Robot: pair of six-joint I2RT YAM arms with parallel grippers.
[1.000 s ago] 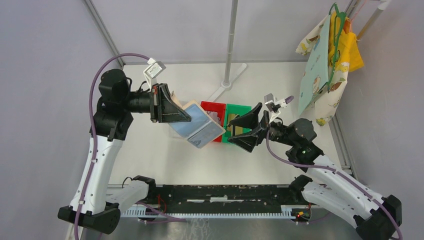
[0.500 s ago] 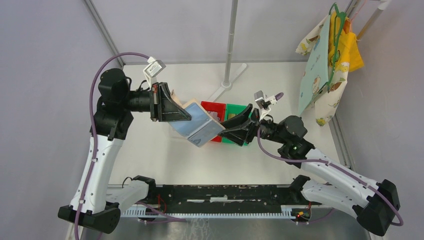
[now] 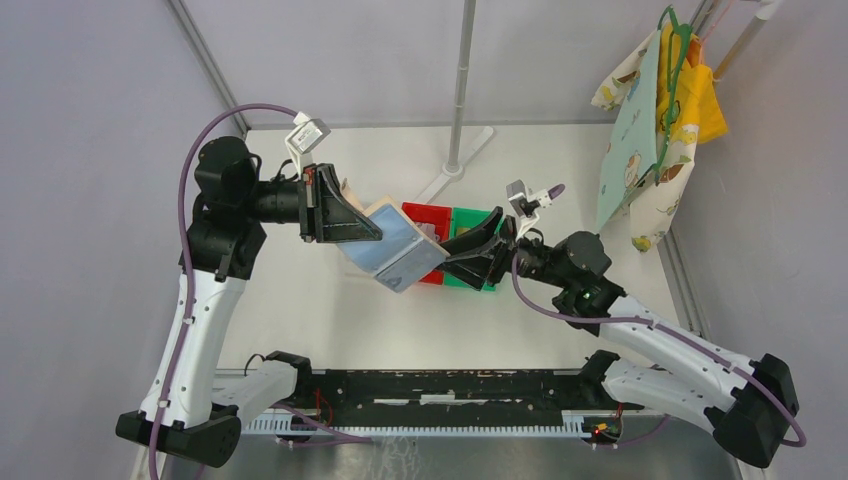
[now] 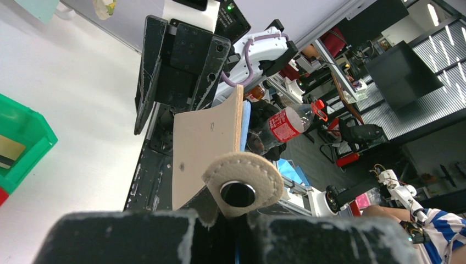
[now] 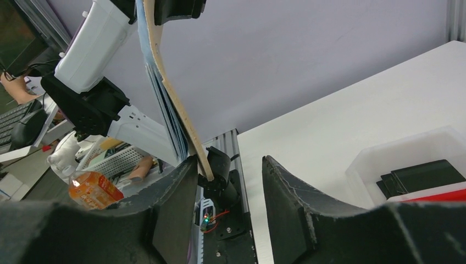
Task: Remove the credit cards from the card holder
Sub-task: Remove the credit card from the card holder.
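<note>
Two arms are busy w/ one item. On the left, the left gripper (image 3: 362,230) is clamped shut on the card holder (image 3: 398,256) by its snap-flap end, holding it up off the table, opened out, light blue pockets facing up & toward the other arm. In the left wrist view the tan back of the holder (image 4: 206,140) shows its broad face above the fingers.

Mid-scene, behind the holder, sit a red bin (image 3: 420,212) and a green bin (image 3: 478,216). The green bin (image 4: 33,137) has one gold card (image 4: 10,152) lying in it, so prob. at least one is already out.

On the right, the right gripper (image 3: 452,262) is at the holder's free edge, jaws partway apart, nothing pinched. In the right wrist view that edge (image 5: 176,110) runs down just beside the left finger, at the mouth of the gap.

Step in hand, as I read it: lining up to pinch a card from the pockets. Can't tell card edge from pocket edge here. Next move needs the jaws round a card only, not the tan wall, then a pull along the pocket while the left grip holds firm.
</note>
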